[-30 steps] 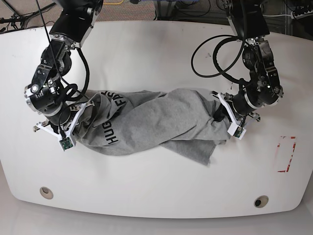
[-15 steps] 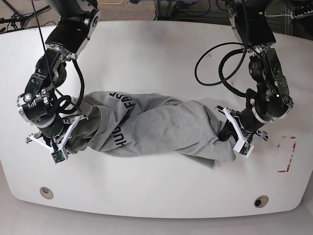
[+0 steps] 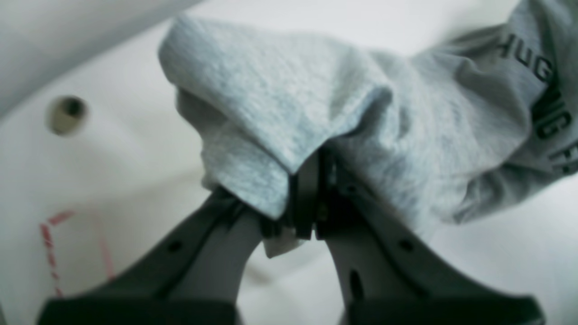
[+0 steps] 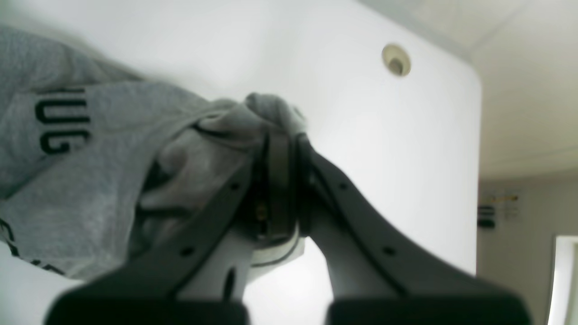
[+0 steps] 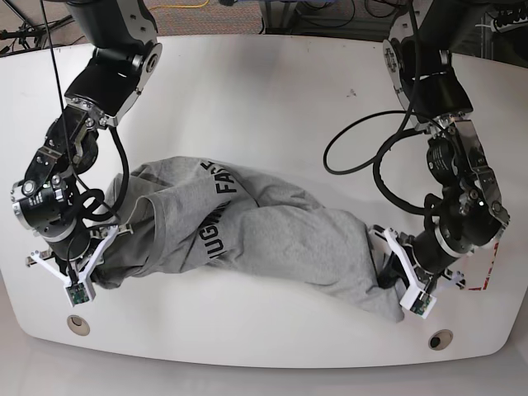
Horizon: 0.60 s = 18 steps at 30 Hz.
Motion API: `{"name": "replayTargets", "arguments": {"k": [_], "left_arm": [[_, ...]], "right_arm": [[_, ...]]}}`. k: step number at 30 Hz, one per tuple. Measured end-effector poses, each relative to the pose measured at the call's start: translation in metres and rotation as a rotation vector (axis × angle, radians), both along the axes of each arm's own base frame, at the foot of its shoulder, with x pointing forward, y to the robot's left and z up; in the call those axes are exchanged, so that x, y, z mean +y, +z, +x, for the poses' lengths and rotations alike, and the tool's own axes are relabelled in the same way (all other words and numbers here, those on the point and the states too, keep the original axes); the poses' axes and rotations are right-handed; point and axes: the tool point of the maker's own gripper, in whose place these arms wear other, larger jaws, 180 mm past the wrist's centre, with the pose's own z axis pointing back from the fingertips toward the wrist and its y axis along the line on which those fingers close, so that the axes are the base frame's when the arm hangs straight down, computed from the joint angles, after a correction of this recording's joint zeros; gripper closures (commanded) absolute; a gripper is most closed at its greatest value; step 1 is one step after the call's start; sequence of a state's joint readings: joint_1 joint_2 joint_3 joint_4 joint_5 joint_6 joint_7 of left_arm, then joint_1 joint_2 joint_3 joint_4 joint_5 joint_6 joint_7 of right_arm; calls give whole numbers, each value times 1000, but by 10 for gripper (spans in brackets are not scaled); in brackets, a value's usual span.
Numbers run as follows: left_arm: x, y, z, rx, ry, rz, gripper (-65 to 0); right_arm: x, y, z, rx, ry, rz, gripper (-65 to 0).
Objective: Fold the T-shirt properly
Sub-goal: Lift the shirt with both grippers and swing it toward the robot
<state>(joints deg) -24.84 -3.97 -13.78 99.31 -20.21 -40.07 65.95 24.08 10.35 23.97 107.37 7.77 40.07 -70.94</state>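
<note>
The T-shirt (image 5: 272,239), light grey with black lettering, lies bunched and twisted in a long band across the white table (image 5: 264,99). My left gripper (image 5: 384,272), on the right of the base view, is shut on the shirt's right end. In the left wrist view the left gripper (image 3: 309,180) pinches a fold of the T-shirt (image 3: 406,135), which drapes over the fingertips. My right gripper (image 5: 109,247) is shut on the shirt's left end. The right wrist view shows the right gripper (image 4: 277,140) clamping a wad of the T-shirt (image 4: 90,180).
Two round holes (image 5: 78,323) (image 5: 440,339) sit near the table's front corners. A red tape mark (image 5: 487,264) lies at the right, just beyond my left gripper. Black cables (image 5: 363,148) loop from the left arm above the table. The front edge is close to both grippers.
Both grippers have pulled the shirt toward the table's front edge and moved farther apart. The shirt is drawn out longer, its right end lower than before.
</note>
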Motion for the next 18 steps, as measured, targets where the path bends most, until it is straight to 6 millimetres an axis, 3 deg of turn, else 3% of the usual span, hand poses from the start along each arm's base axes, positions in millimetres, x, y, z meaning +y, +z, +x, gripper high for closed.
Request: {"name": "replayTargets", "arguments": {"k": [5,11,18], "left_arm": [[3,25,7,-67,11,-3,-7],[16,37,9,-84,42,0,-7],[34,70,20,-132,78,22,-4]], "right_arm": [[-2,9,5,-22,2,-4,-2],[-2,12,8,-22,1,-10,-3],[-1,40,22,-85,5,-2,-4]]}}
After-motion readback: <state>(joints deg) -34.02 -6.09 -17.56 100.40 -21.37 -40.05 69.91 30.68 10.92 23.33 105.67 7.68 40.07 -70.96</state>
